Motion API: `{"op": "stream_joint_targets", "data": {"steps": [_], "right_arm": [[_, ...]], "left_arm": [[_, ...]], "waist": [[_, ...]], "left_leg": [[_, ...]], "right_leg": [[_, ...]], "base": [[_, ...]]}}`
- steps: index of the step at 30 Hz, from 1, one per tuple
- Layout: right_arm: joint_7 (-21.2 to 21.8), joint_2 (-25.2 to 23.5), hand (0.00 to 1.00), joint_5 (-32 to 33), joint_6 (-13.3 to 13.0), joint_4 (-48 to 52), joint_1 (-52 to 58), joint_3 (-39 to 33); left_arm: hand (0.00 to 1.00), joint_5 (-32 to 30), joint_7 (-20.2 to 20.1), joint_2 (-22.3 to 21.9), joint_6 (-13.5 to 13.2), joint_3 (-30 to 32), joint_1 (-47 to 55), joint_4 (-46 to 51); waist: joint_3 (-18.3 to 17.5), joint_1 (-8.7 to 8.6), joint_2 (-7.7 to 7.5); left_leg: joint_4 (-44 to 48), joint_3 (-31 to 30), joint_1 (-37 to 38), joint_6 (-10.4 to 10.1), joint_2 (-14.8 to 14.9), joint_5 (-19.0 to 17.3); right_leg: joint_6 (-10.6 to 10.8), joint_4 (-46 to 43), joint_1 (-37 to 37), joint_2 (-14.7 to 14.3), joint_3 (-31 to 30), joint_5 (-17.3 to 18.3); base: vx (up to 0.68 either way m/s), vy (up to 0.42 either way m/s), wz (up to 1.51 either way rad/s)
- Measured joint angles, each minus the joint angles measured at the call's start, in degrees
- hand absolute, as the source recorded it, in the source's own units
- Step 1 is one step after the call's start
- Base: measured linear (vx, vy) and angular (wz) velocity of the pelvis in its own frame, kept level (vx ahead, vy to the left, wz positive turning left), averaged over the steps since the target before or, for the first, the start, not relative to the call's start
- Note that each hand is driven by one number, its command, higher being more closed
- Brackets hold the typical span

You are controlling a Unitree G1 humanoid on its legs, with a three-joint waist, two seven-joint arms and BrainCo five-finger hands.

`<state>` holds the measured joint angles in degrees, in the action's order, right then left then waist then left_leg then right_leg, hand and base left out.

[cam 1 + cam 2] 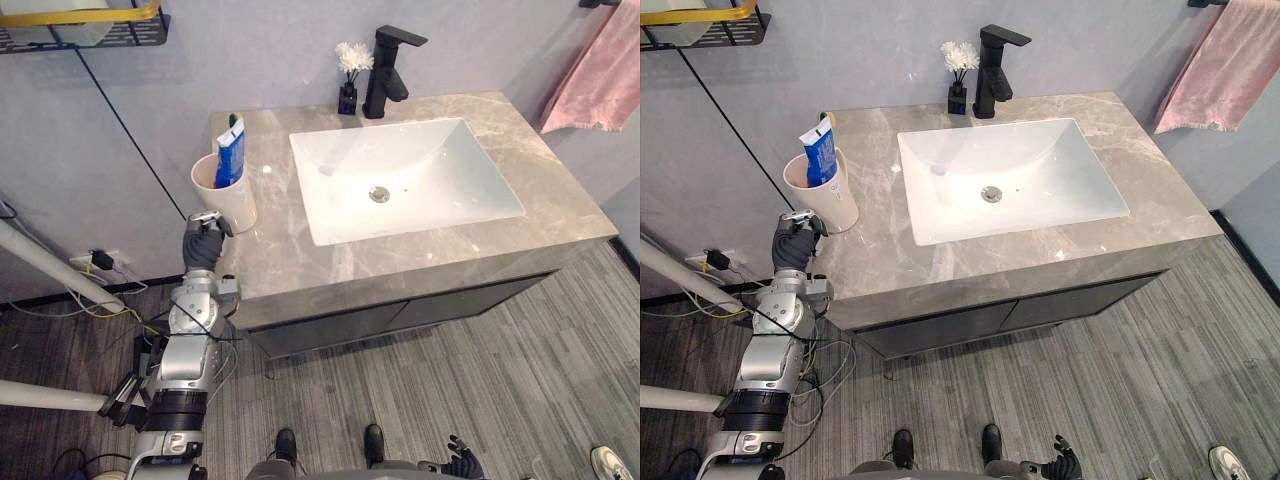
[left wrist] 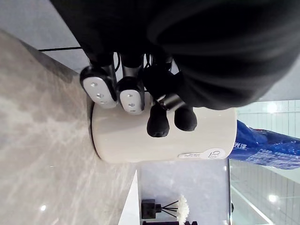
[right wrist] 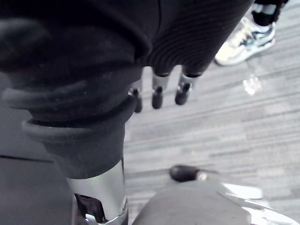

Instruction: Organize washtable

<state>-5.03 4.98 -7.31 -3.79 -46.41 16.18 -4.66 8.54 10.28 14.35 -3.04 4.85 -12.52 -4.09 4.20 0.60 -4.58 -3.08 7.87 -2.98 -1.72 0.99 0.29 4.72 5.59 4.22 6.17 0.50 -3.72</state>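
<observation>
Fingers (image 2: 131, 96) of the left hand (image 1: 203, 245) are curled up against the side of the cup (image 1: 235, 200), dark tips touching its wall but not wrapping round it; I cannot make out the thumb. The cup is standing upright on the counter (image 1: 300, 255), close to the edge at nine o'clock of the sink (image 1: 440, 160), with a blue toothpaste tube (image 1: 230, 150) leaning out of it. The hand is coming at it from the cup's seven o'clock, low near the base.

The step in hand looks like pushing the cup with the closed hand. Doing it well probably means pushing low on the wall, near the base, since the tube is making it top-heavy. It should be pushed away from the edge, because a nudge toward nine o'clock could send it off the counter.

The right hand (image 3: 158, 96) is hanging over the floor, fingers relaxed and apart, holding nothing.
</observation>
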Motion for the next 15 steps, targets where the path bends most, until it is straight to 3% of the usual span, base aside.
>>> {"op": "stream_joint_targets", "data": {"steps": [15], "right_arm": [[-0.1, -0.1, 0.00, 0.0, -0.1, 0.1, 0.0, 0.0]], "left_arm": [[1.00, 1.0, -0.4, -0.3, -0.2, -6.0, -0.4, 0.1]], "waist": [[0.0, -0.44, -0.30]], "left_leg": [[0.0, 0.0, -0.9, 0.0, 0.0, 0.0]], "right_leg": [[0.0, 0.0, 1.0, 0.0, 0.0, 0.0]], "base": [[0.00, 0.000, 0.00]]}}
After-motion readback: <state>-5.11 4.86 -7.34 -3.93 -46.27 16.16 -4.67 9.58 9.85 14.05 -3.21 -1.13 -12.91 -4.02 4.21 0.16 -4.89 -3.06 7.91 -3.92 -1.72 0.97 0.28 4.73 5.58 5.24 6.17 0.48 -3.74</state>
